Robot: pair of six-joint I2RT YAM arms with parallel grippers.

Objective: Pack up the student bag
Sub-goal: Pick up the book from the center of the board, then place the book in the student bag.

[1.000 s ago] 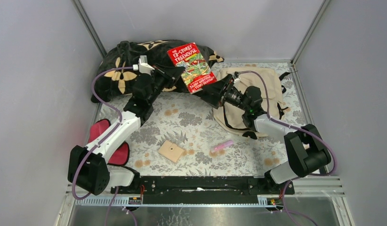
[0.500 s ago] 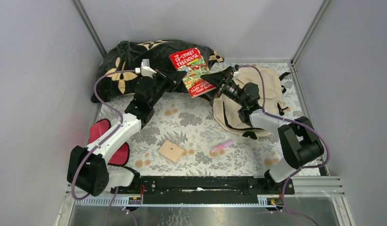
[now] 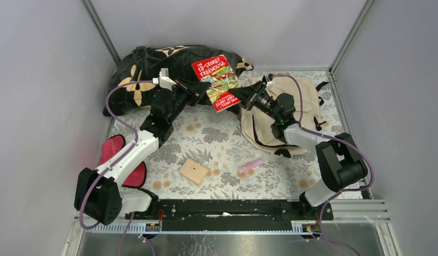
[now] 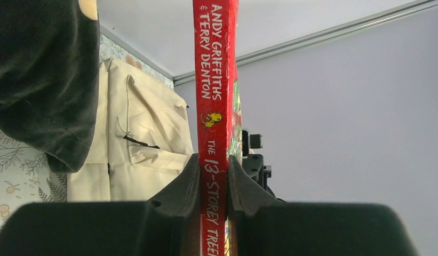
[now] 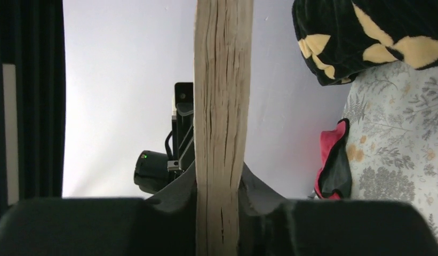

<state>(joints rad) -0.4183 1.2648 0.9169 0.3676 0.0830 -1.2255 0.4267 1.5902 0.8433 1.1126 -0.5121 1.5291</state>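
Book: red paperback (image 3: 216, 82) is up off the table (image 3: 222, 133), cover facing the overhead camera, hanging between the two arms over the near edge of the black flower-patterned pillow (image 3: 147, 64).
Left gripper: left gripper (image 4: 214, 165) is pinching the red spine, one finger pressed on either side of the title lettering.
Right gripper: right gripper (image 5: 219, 176) comes in from the opposite side, and its wrist view shows the pale page edges wedged between the fingers with both in contact. That reads as a clamp on the book.
Why two grips: looks like a handover. The right arm sits next to the bag, so it makes sense for it to take the book for loading.
Student bag: beige student bag (image 3: 311, 101) lies slumped flat at the far right of the table, partly under the right arm and just beside the book. Whether its mouth is open cannot be told from here.
Next call: left needs to let go cleanly, and the book then has to swing right toward the bag.
Risk: a thin edge grip may let the paperback twist or droop.
Waiting: wooden block (image 3: 194, 171) and pink item (image 3: 251, 165) lie near the front, with the red-and-black pouch (image 3: 118, 154) at the left.
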